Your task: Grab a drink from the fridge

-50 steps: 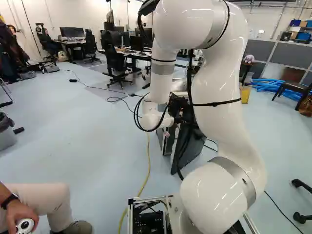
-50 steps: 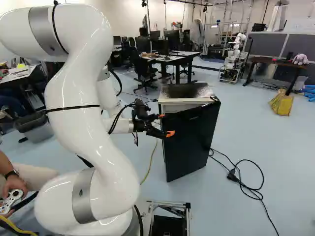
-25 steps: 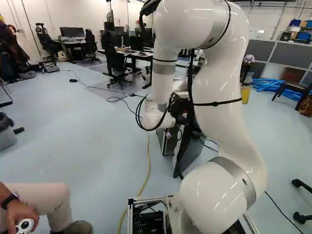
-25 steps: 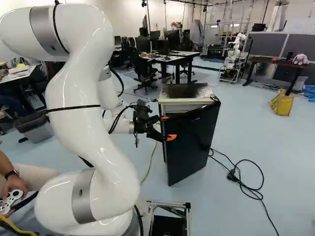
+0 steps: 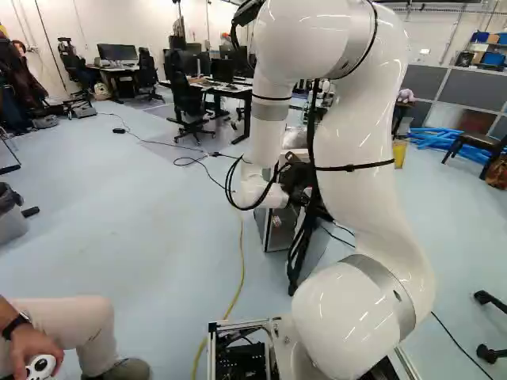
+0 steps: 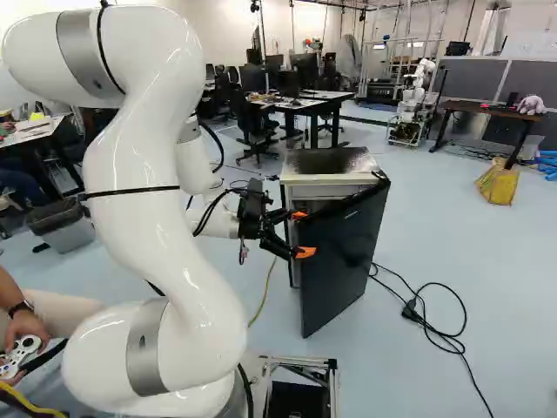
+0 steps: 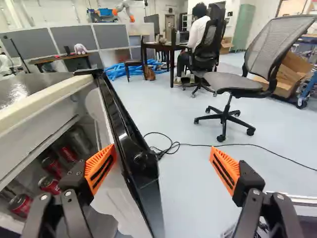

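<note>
Wrist view: gray mesh office chair [image 7: 233,82] stands on blue floor [image 7: 198,168]. Right base view: yellow bag [image 6: 498,185] near dark table [image 6: 474,107]; plush toy [image 6: 531,104] on tabletop. Left base view: waste bin [image 5: 9,222] at left edge; yellow cable [image 5: 241,265] runs along floor.

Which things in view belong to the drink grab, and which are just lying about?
Part of the job:
fridge
open fridge door
red cans inside
gripper

Just lying about:
yellow bag
bin
office chair
blue tubes
</note>
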Tool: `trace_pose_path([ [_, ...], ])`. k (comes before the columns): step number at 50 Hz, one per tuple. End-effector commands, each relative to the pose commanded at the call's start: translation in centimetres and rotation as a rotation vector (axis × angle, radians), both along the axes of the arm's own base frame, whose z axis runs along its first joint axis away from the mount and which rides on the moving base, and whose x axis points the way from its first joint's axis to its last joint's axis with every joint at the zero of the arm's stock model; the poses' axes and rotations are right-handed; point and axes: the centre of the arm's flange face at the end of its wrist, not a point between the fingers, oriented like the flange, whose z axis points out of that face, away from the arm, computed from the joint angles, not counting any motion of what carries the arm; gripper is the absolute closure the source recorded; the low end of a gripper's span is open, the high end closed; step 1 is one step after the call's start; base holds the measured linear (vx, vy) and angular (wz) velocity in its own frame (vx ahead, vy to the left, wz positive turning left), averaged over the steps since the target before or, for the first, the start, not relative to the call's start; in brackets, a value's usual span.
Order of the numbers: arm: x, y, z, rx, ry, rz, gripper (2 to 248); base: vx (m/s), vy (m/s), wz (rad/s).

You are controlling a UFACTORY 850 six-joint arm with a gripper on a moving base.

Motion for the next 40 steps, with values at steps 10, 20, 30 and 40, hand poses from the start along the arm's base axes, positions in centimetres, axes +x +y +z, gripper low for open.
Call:
trace_pose_path([
  [10, -0.3, -0.5, 0.0, 0.003, 0.000, -0.061, 3, 0.000, 0.000, 0.000],
  [20, -0.6, -1.1, 0.0, 0.006, -0.001, -0.126, 3, 0.000, 0.000, 0.000],
  [30, -0.7, -1.9, 0.0, 0.010, -0.006, -0.198, 3, 0.000, 0.000, 0.000],
  [40, -0.6, -2.9, 0.1, 0.013, -0.014, -0.278, 3, 0.000, 0.000, 0.000],
])
